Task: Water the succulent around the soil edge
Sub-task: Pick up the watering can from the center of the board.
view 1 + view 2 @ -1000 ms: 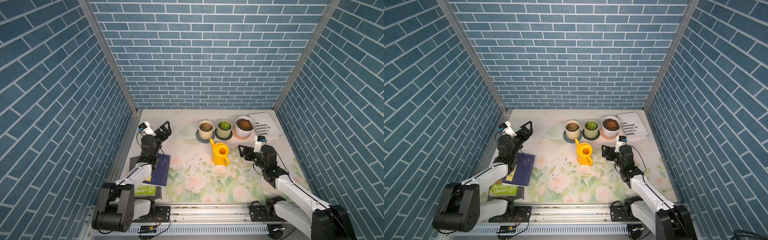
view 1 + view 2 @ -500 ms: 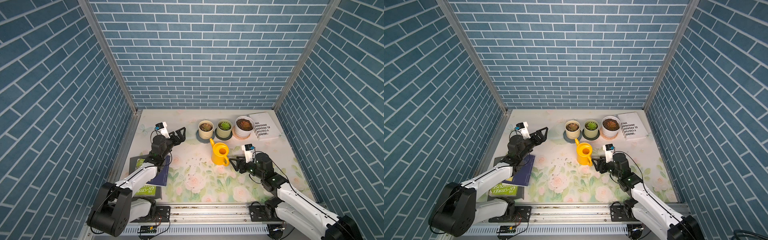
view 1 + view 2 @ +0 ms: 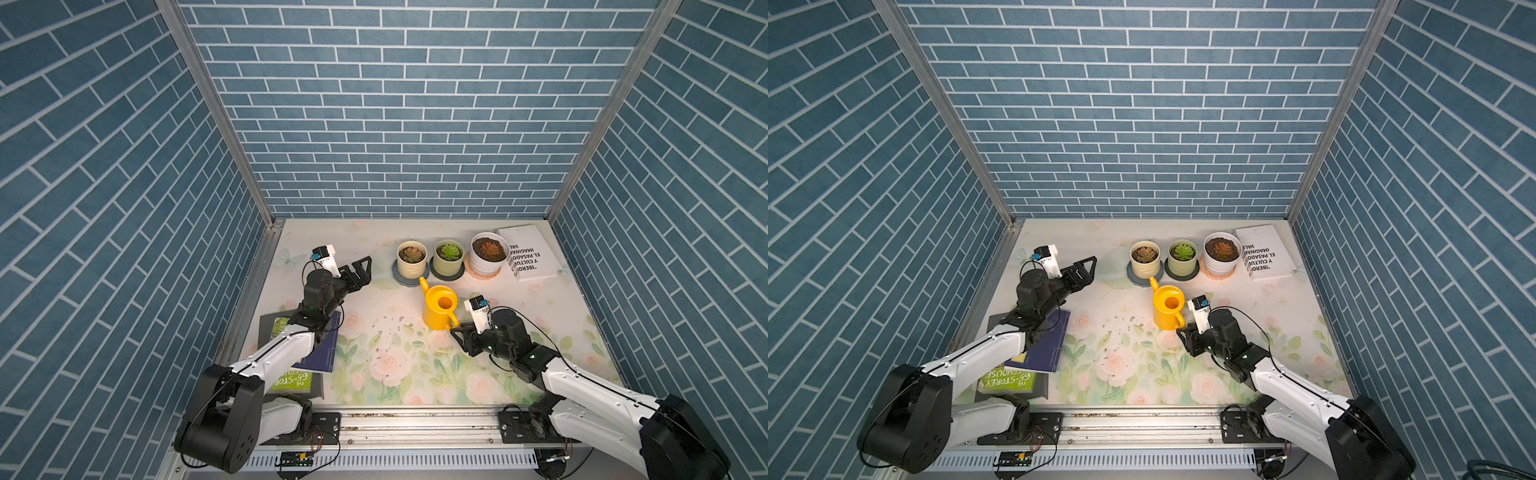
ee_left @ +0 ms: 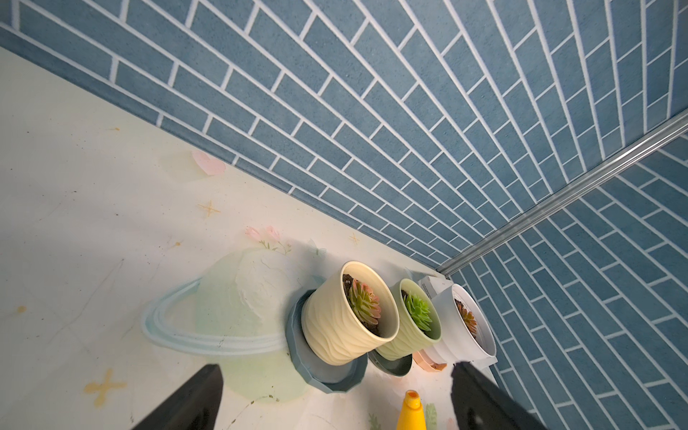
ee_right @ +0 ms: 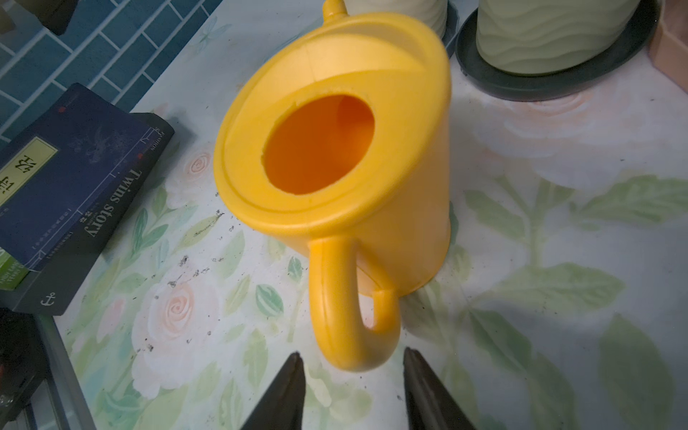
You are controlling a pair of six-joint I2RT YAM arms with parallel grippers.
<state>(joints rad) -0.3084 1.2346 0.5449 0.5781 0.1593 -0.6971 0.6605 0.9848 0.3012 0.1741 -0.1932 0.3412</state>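
The succulent (image 3: 489, 248) (image 3: 1222, 249) (image 4: 467, 320), a reddish-orange rosette in a wide white pot, stands at the back right of the mat. Its soil edge (image 3: 478, 243) (image 3: 1211, 244) is a dark ring inside the white rim. A yellow watering can (image 3: 439, 313) (image 3: 1167, 312) (image 5: 335, 149) stands upright in front of the pots, handle toward my right arm. My right gripper (image 3: 456, 332) (image 3: 1182, 332) (image 5: 352, 355) is open, its tips on either side of the handle's outer curve without touching it. My left gripper (image 3: 363, 269) (image 3: 1089, 269) (image 4: 337, 366) hangs wide open and empty, left of the pots.
A cream pot (image 3: 411, 259) and a pale green pot (image 3: 449, 255) stand on dark saucers left of the white pot. A white book (image 3: 525, 253) lies at the back right. Stacked books (image 3: 303, 353) lie under my left arm. Soil crumbs (image 3: 390, 328) dot the floral mat.
My right gripper has moved left and down to the can's handle while its jaws narrowed. My left arm swung right toward the pots, then held still.
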